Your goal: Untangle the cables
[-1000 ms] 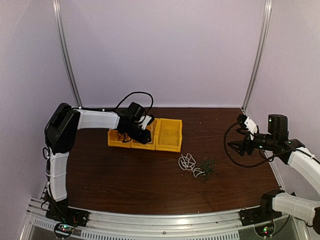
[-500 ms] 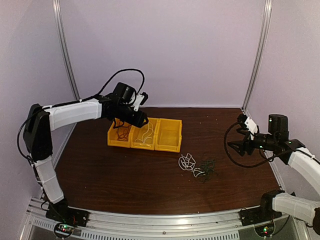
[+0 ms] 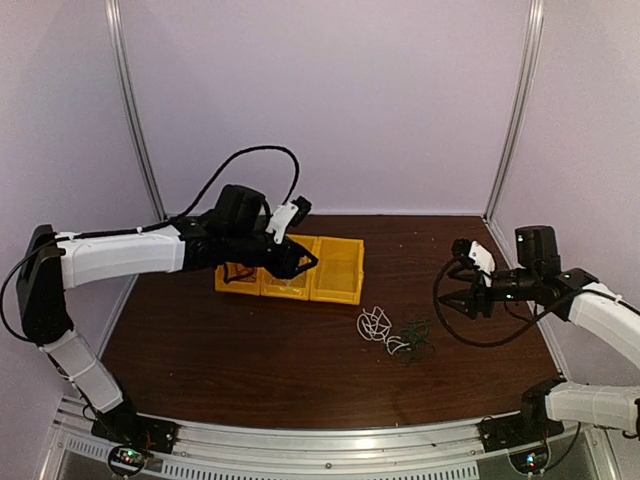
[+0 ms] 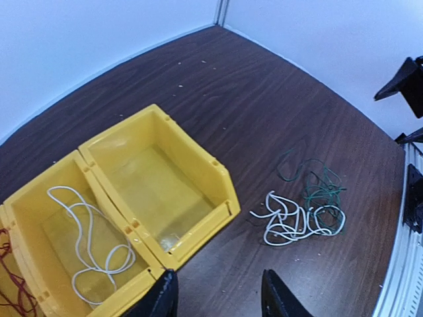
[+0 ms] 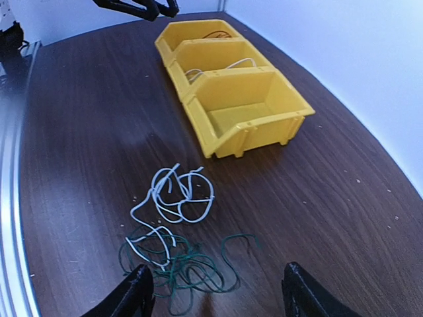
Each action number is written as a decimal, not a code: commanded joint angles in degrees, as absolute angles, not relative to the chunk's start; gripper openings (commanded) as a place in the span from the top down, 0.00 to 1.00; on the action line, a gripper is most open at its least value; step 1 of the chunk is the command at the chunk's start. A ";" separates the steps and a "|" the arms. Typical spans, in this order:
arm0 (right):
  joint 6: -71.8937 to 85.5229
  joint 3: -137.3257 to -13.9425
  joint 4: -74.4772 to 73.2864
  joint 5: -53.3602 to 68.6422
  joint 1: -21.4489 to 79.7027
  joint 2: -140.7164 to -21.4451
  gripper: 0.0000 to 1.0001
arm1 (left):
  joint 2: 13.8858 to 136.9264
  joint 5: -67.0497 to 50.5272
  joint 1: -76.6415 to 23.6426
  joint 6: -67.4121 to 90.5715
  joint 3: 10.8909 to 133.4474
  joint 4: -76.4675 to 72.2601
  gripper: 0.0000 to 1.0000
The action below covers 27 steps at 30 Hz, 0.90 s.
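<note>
1. left of centre in the top view: left gripper (image 3: 300, 262), raised over the row of three yellow bins (image 3: 338, 272); jaws apart, gripping nothing; in its own wrist view, dark fingertips (image 4: 164, 298) at the bottom edge with bare table (image 4: 264, 99) showing between them
2. right of centre in the top view: right gripper (image 3: 452, 300), held above the table with its tips turned toward the loose wires; jaws spread, gripping nothing; fingertips (image 5: 135, 294) at the bottom of its wrist view, well apart
3. centre of the top view, below and right of the bins: white cable (image 3: 375, 323) in small loops on the table; just beside it on the right, dark green cable (image 3: 415, 335); overlapping where they meet, clearest in the lower half of the right wrist view; how the strands thread through each other, cannot tell
4. lower left of the left wrist view: middle bin (image 4: 39, 179) with a second white cable (image 4: 86, 231) lying in loose loops on its floor
5. far lower left corner of that view: red cable (image 4: 10, 274) in the leftmost bin (image 5: 173, 34), mostly cut off by the frame edge
6. centre of the left wrist view: rightmost bin (image 4: 221, 188), only its bare yellow floor showing
</note>
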<state>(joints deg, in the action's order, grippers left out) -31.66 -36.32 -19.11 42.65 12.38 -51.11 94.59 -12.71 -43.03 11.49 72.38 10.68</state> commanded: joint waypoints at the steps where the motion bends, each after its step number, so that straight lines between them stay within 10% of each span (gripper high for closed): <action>1: -34.15 -40.45 -21.81 40.00 21.19 -59.19 0.34 | 89.72 -18.82 -43.78 16.72 62.41 -5.46 0.56; 19: -31.89 -51.48 -25.54 29.82 40.92 -86.46 0.33 | 84.34 -14.95 -46.58 26.99 39.25 -25.86 0.58; 27: -28.39 -54.14 -24.52 27.94 40.87 -90.72 0.57 | 84.85 -15.42 -46.58 28.04 37.46 -27.41 0.58</action>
